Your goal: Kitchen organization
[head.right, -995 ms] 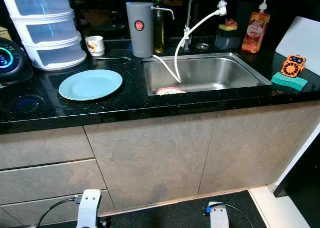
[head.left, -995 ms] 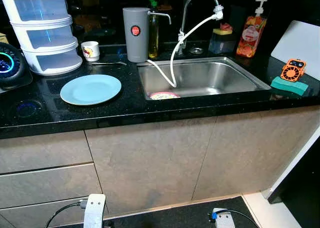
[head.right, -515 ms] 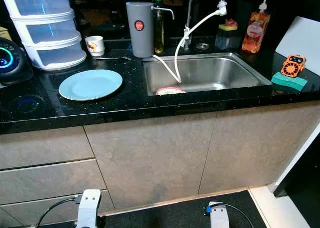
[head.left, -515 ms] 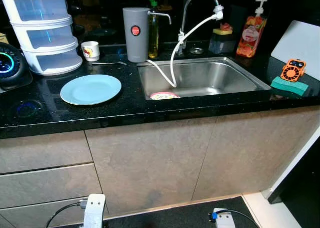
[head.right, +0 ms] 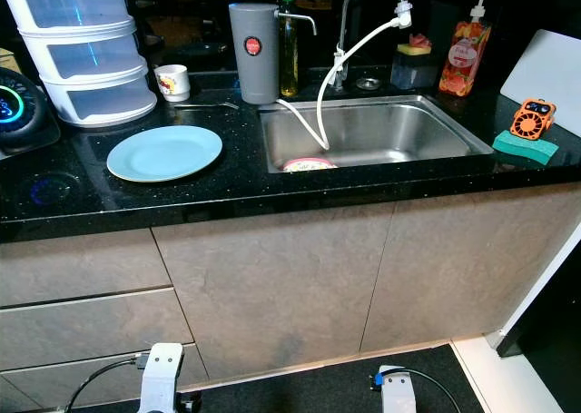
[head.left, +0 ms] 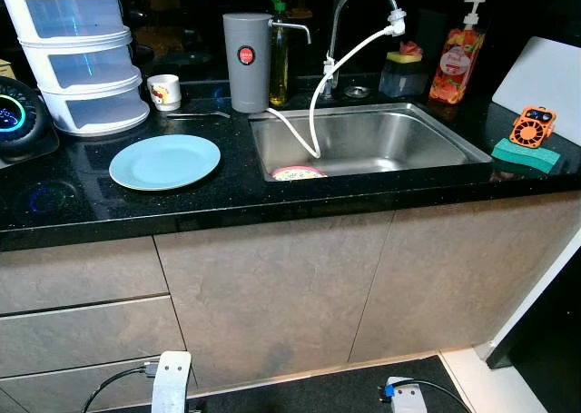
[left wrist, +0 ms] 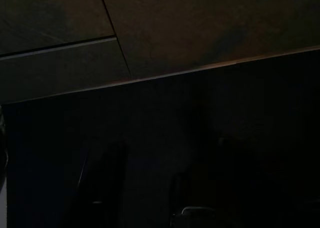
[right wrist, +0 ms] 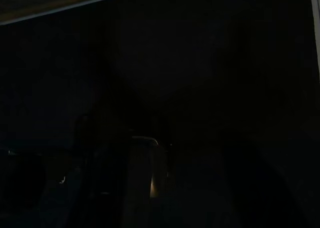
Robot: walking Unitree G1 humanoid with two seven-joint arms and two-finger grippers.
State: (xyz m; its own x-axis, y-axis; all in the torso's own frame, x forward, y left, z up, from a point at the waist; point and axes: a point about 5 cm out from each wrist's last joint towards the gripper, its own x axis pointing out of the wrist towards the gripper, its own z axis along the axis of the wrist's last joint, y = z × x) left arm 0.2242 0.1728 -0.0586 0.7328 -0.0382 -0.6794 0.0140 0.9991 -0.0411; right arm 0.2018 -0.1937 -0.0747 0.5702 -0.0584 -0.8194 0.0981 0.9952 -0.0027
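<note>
A black, shiny table (head.left: 227, 191) runs across the kitchen, with grey cupboard doors (head.left: 272, 295) under it. A round light blue plate (head.left: 164, 162) lies flat on the table, left of the sink (head.left: 363, 141) and near the front edge. There is bare table all around the plate. Being round, it points no special way.

Behind the plate stands a small white cup (head.left: 164, 92) with a red and yellow picture on it. The picture is too small to read. A thin metal thing (head.left: 195, 115) lies flat just beside the cup, its long side running left to right. A white stack of drawers (head.left: 77, 54) stands at the back left. A round black gadget with a glowing blue ring (head.left: 14, 118) sits at the far left edge.

A tall grey can (head.left: 246, 62) with a red round sticker stands at the sink's back left corner. The words on the sticker are too small to read. A green-topped bottle (head.left: 279, 54) stands just beside it. A white hose (head.left: 340, 77) hangs from the tap (head.left: 359, 14) down into the sink. A pink and green round thing (head.left: 298, 172) lies in the sink by its front wall.

An orange soap bottle with a pump (head.left: 457, 59) stands behind the sink. At the right, a little orange fan (head.left: 532, 126) rests on a green sponge (head.left: 525, 154), near a white board (head.left: 545, 82).

Both arms hang low by the cupboards. The left wrist (head.left: 171, 384) and right wrist (head.left: 406, 395) show at the bottom. Both wrist views are very dark, so I cannot tell how either arm's jaws stand.
</note>
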